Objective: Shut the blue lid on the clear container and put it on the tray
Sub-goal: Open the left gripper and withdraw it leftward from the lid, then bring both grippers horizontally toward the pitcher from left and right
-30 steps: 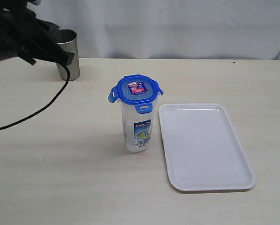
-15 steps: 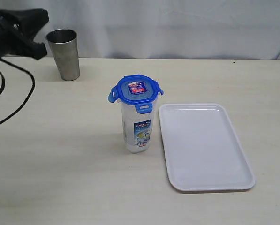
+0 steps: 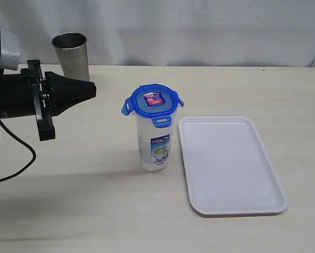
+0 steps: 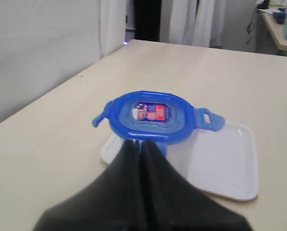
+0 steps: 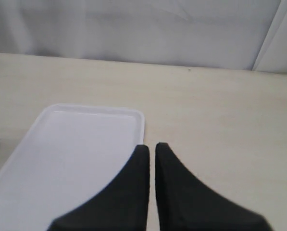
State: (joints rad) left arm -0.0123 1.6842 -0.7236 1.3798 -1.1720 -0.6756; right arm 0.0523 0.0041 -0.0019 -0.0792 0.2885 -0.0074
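Cabling [image 3: 9, 168] is seen at the far left of the exterior view, looped in black over the pale desk [image 3: 94, 211]. Beside it, the left gripper [image 3: 94, 90] is held level above the desk and pointed rightward at the canister. Its black fingers are pressed together to a single point and nothing is gripped between them. In the left wrist view the same gripper [image 4: 139, 143] is shown closed, with its tip lined up on the near edge of the lid. A clear gap between tip and lid is shown in the exterior view. A grey steel tumbler [image 3: 72, 60] is stood upright behind the left gripper, near the back edge of the desk.

At the middle of the desk the clear container [image 3: 156, 145] is stood upright, its printed label turned to the camera. The blue lid [image 3: 153, 100] is seated on its mouth, sticker upward. Two side flaps are seen jutting outward rather than folded down against the wall, which is also plain in the left wrist view [image 4: 153, 117].

Just to the right of the container, apart from it by a narrow strip of desk, the tray [image 3: 231, 168] is laid flat. Nothing is carried on it.

The right gripper [image 5: 151, 147] is shown only in the right wrist view. Its fingers are brought together with a hairline slit between them, nothing is held, and it is pointed nearly level past the tray's [image 5: 71, 154] right edge.
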